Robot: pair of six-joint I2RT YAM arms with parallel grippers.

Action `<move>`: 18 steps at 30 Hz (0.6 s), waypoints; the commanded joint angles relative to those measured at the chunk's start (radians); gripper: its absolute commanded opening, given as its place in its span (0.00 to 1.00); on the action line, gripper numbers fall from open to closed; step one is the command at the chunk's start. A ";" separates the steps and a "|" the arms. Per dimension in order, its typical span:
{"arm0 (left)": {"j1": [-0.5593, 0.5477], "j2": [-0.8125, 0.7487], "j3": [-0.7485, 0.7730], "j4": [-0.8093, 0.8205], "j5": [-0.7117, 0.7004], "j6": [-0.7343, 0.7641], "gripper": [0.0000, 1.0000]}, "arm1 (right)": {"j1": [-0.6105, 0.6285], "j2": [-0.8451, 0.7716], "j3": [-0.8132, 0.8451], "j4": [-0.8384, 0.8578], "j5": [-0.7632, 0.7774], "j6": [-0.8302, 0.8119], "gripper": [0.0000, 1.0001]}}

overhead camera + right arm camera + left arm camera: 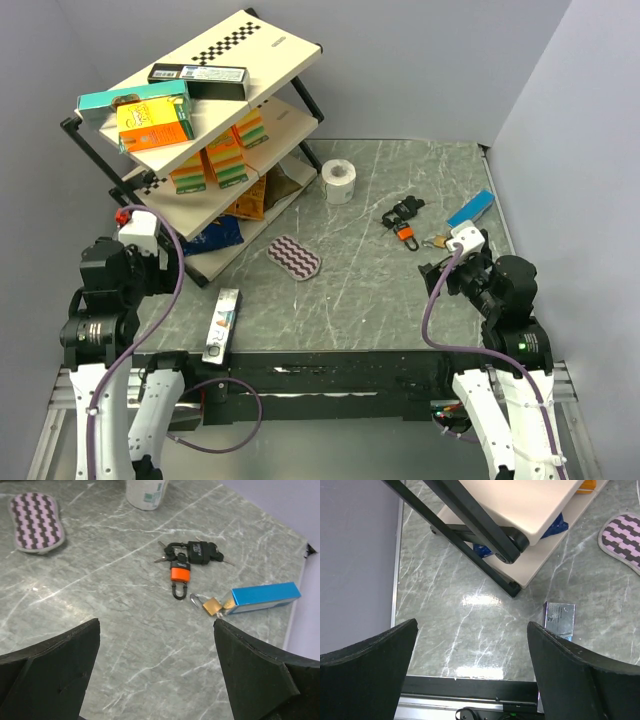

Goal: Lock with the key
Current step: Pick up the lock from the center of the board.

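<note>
The right gripper (156,630) and left gripper (472,627) both gape empty; the orange padlock (180,575), small, hard and likely slippery, looks best pinched across its body.

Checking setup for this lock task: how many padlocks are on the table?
3: a black padlock, an orange padlock right beside it, and a small brass padlock at the end of the blue rectangular box. None seems hidden.
</note>
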 commanded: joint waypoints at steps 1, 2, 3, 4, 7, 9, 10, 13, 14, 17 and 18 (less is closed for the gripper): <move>0.001 0.026 0.052 0.051 -0.047 -0.049 0.96 | -0.005 0.014 0.003 0.026 -0.073 0.029 1.00; 0.003 0.029 0.061 0.052 -0.039 -0.048 0.96 | -0.003 0.020 0.012 -0.005 -0.104 0.002 1.00; 0.003 0.032 0.081 0.052 -0.025 -0.044 0.96 | -0.003 0.030 0.023 -0.019 -0.127 -0.009 1.00; 0.004 0.035 0.093 0.048 0.016 -0.031 0.96 | -0.005 0.054 0.040 -0.028 -0.145 -0.017 1.00; 0.003 0.053 0.166 0.006 0.167 0.043 0.96 | -0.005 0.149 0.083 -0.031 -0.094 0.030 1.00; 0.003 0.084 0.232 -0.084 0.269 0.103 0.96 | -0.006 0.218 0.115 -0.069 -0.060 0.038 1.00; 0.004 0.096 0.251 -0.115 0.303 0.143 0.96 | -0.005 0.294 0.156 -0.092 -0.056 0.023 1.00; 0.003 0.148 0.302 -0.193 0.396 0.185 0.96 | -0.006 0.466 0.231 -0.192 -0.087 -0.076 1.00; 0.003 0.165 0.308 -0.222 0.428 0.197 0.96 | -0.019 0.509 0.242 -0.206 -0.092 -0.134 1.00; 0.003 0.170 0.303 -0.247 0.475 0.259 0.96 | -0.060 0.668 0.276 -0.258 -0.158 -0.282 1.00; 0.003 0.169 0.291 -0.252 0.491 0.281 0.96 | -0.084 0.706 0.290 -0.266 -0.168 -0.307 1.00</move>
